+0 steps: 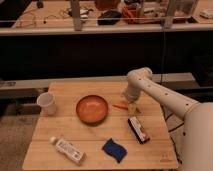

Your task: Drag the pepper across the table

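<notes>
Pepper (pixel 120 106) lying on the table (pixel 95 90), just right of the orange bowl (pixel 92 109), with the gripper (pixel 132 107) above its right end, not touching. Cannot tell whether closed or open. Make steady downward contact, pull slowly along the bare wood, away from the bowl, and steer wide of the packet (pixel 139 129) lying nearby. Avoid lifting; sliding only.

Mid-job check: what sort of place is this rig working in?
Probably a robotics lab or workshop: cluttered workbenches with cables and gear behind, and a wooden table set with props. The tool hangs over it by the pepper.
</notes>
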Available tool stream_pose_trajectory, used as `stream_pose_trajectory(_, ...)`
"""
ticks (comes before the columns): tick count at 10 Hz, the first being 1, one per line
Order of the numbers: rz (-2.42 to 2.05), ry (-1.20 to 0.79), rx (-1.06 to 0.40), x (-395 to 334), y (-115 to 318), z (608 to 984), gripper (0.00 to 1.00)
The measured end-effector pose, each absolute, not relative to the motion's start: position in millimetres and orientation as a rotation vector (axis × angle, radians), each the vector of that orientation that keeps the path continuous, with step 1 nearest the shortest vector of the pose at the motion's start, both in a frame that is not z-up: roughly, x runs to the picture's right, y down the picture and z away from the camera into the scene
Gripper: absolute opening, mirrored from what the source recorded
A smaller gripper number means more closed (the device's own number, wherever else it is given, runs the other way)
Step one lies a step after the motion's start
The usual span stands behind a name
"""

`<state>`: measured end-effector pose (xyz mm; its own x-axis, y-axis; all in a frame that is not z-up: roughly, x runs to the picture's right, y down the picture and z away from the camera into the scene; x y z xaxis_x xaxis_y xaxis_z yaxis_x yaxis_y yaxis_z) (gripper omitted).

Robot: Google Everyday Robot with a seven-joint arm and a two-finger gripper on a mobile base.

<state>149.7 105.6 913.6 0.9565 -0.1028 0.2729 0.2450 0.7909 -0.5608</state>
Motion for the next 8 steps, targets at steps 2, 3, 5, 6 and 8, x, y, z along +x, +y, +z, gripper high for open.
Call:
stream_pose_trajectory(2, -0.180, -0.242, -0.636, 152.1, 108.4, 919.6, 0.80)
stream_pose_trajectory(3, -0.177, -0.245, -0.639, 152.9, 110.2, 922.0, 0.73)
stream_pose_trajectory(5, -0.175, -0.249, -0.643, 152.2, 112.6, 924.7, 0.55)
stream_pose_trajectory(6, -0.169, -0.248, -0.644, 154.1, 113.5, 925.9, 0.51)
stream_pose_trajectory(8, -0.169, -0.241, -0.652, 155.8, 116.8, 928.6, 0.56)
